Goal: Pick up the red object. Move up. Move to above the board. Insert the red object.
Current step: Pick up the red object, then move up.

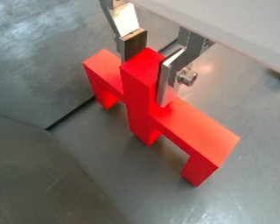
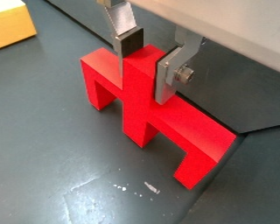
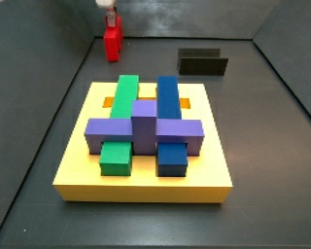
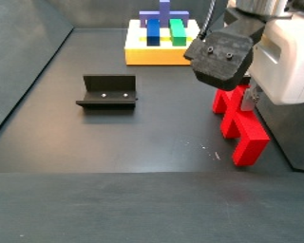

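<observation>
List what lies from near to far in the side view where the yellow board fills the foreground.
Board with its green, blue and purple blocks → fixture → red object, with the gripper at it in the far corner.

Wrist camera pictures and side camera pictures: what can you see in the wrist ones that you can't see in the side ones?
Only the wrist views show the gripper close up: its silver fingers sit on either side of the red object's central stub.

Only the side views show the dark fixture on the floor and the whole yellow board with its green, blue and purple blocks.

Both kinds show the red object standing on the dark floor, away from the board.
</observation>
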Available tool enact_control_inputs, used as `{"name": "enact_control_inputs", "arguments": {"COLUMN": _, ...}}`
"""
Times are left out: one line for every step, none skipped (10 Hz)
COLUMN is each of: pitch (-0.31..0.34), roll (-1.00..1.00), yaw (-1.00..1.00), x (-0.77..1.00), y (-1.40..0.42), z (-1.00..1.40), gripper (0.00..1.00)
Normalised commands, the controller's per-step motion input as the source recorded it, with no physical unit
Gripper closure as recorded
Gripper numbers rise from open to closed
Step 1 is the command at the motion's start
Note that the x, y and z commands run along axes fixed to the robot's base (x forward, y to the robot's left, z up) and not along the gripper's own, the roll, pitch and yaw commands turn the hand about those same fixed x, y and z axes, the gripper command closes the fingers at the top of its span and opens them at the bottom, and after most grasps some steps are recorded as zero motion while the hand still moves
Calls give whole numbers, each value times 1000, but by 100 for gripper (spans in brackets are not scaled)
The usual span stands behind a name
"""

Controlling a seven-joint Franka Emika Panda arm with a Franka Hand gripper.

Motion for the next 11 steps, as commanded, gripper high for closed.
{"name": "enact_control_inputs", "arguments": {"pitch": 0, "roll": 0, "yaw": 0, "x": 0, "y": 0, "z": 0, "gripper": 100}}
{"name": "enact_control_inputs", "arguments": {"pitch": 0, "roll": 0, "yaw": 0, "x": 0, "y": 0, "z": 0, "gripper": 100}}
{"name": "enact_control_inputs", "arguments": {"pitch": 0, "roll": 0, "yaw": 0, "x": 0, "y": 0, "z": 0, "gripper": 100}}
{"name": "enact_control_inputs", "arguments": {"pitch": 0, "roll": 0, "yaw": 0, "x": 0, "y": 0, "z": 0, "gripper": 100}}
{"name": "enact_control_inputs", "arguments": {"pitch": 0, "roll": 0, "yaw": 0, "x": 0, "y": 0, "z": 0, "gripper": 100}}
{"name": "enact_control_inputs", "arguments": {"pitch": 0, "roll": 0, "yaw": 0, "x": 0, "y": 0, "z": 0, "gripper": 100}}
{"name": "enact_control_inputs", "arguments": {"pitch": 0, "roll": 0, "yaw": 0, "x": 0, "y": 0, "z": 0, "gripper": 100}}
{"name": "enact_control_inputs", "arguments": {"pitch": 0, "roll": 0, "yaw": 0, "x": 0, "y": 0, "z": 0, "gripper": 100}}
{"name": "enact_control_inputs", "arguments": {"pitch": 0, "roll": 0, "yaw": 0, "x": 0, "y": 0, "z": 833, "gripper": 100}}
{"name": "enact_control_inputs", "arguments": {"pitch": -7, "roll": 11, "yaw": 15, "x": 38, "y": 52, "z": 853, "gripper": 100}}
{"name": "enact_control_inputs", "arguments": {"pitch": 67, "roll": 36, "yaw": 6, "x": -23, "y": 49, "z": 656, "gripper": 100}}
